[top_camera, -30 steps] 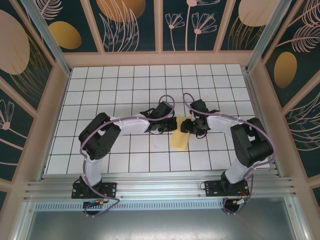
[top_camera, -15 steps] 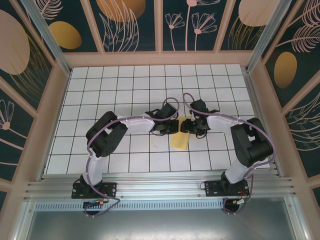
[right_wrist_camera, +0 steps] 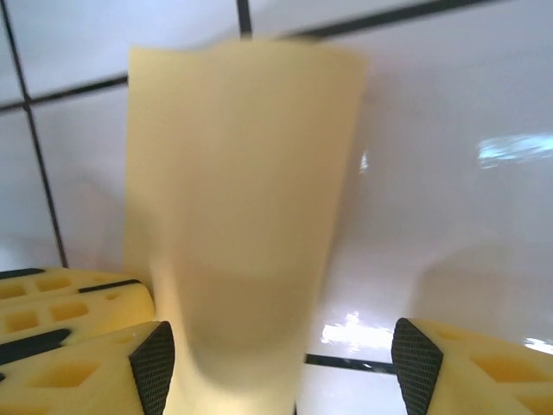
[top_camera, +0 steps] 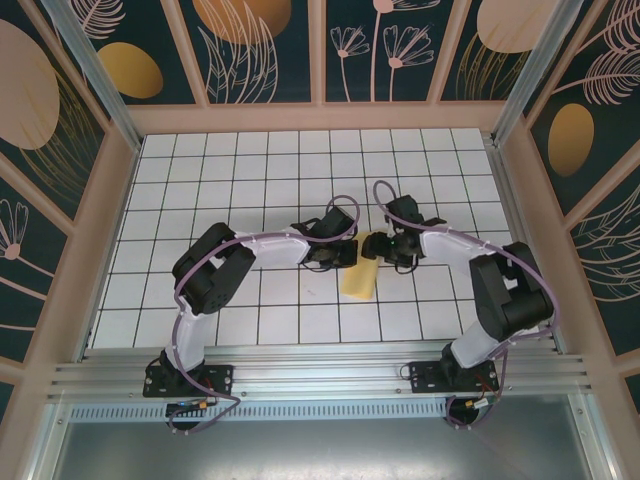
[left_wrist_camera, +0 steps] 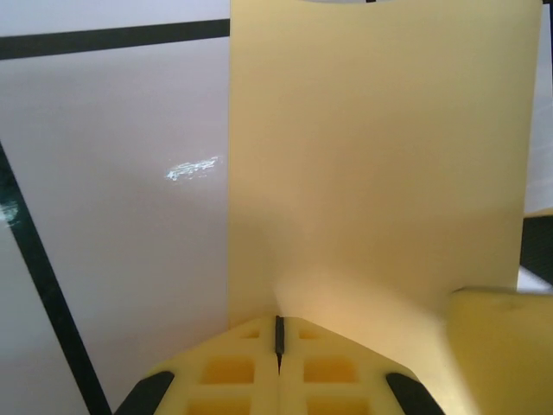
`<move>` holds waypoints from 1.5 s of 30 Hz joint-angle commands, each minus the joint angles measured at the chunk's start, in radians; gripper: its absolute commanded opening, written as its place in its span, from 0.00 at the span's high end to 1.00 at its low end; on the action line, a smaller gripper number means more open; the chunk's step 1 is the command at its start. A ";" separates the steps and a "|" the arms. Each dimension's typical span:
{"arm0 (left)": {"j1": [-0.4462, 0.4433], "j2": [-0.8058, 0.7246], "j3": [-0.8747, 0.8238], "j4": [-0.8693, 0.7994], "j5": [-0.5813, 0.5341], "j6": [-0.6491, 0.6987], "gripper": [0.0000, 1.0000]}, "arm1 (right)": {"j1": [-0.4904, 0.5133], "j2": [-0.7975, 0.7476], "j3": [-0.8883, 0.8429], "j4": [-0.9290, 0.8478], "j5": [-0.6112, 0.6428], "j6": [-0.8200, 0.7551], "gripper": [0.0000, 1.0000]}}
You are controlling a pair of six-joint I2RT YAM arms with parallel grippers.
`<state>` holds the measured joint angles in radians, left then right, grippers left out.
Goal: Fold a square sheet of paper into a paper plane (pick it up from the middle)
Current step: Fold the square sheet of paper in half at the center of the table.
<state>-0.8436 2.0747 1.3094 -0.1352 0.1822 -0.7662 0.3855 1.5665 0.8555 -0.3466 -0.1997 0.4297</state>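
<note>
On the white gridded desk [top_camera: 200,200], near its centre, folded sheet of paper [top_camera: 360,282] clamped at one edge in the closed left claw [left_wrist_camera: 278,333] and straddled by the wide-parted right claw [right_wrist_camera: 285,363]; likely thin, light, floppy, so best pinched gently on the doubled fold.

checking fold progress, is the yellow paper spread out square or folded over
Folded, as far as it shows: the paper is a narrow oblong rather than a square, one end pinched in the shut left gripper.
</note>
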 commanded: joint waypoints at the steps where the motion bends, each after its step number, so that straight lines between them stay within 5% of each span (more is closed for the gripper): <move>1: -0.004 0.036 -0.002 -0.077 -0.030 0.020 1.00 | -0.027 -0.121 -0.035 0.026 -0.053 0.032 0.36; 9: -0.005 0.039 -0.004 -0.074 -0.028 0.022 1.00 | -0.025 -0.176 -0.161 0.245 -0.326 0.130 0.79; 31: -0.005 0.038 -0.025 -0.072 -0.034 0.021 1.00 | -0.054 -0.032 -0.298 0.255 -0.236 0.083 0.78; 39: -0.004 0.033 -0.029 -0.073 -0.036 0.024 1.00 | -0.050 -0.195 -0.291 0.281 -0.367 0.122 0.78; 45: -0.005 0.031 -0.030 -0.073 -0.036 0.025 1.00 | -0.030 -0.163 -0.352 0.343 -0.406 0.152 0.79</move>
<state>-0.8440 2.0747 1.3094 -0.1352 0.1787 -0.7624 0.3454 1.3800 0.5404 -0.0250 -0.5716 0.5606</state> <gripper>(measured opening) 0.045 0.206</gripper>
